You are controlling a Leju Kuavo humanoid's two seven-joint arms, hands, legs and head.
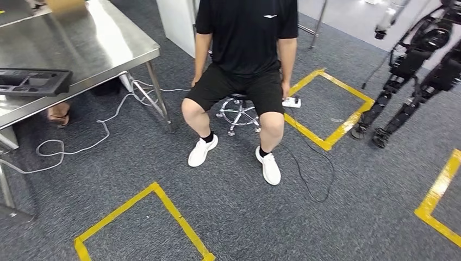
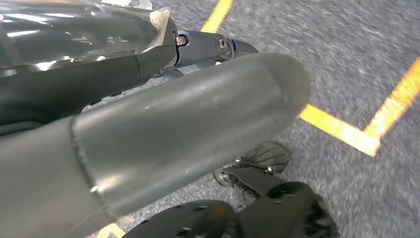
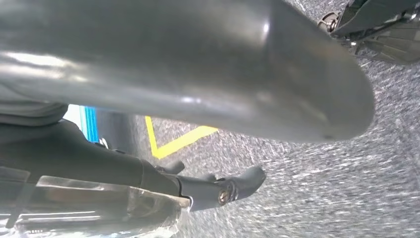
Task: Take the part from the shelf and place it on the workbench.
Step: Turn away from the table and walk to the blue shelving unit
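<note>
Part: black moulded part, lying flat on the workbench near its front edge, at about ten o'clock in the head view; cut off by the picture's edge on one side.
Workbench: steel workbench, shiny top, slanted legs, at ten to eleven o'clock.
Left hand: left hand hanging over the grey carpet, thick grey thumb stretched out alongside a dark finger; thumb and finger apart, nothing between them, touching nothing.
Right hand: right hand likewise over carpet, thumb straight, dark finger slightly bent and well clear of the thumb; holding nothing.
Person: seated person at twelve o'clock, black shirt and shorts, white shoes, on a wheeled stool; hands down beside the thighs.
Floor marks: yellow tape square at six to seven o'clock; a second tape square at two to three o'clock just beside the stool; a tape corner at four o'clock.
Cables: pale cable looping on the carpet under the workbench; thin dark cable trailing near the person's shoe.
Other robot: dark legs of a second robot at two o'clock, standing well apart from the workbench.
Under the bench: a sandalled foot at nine o'clock.
</note>
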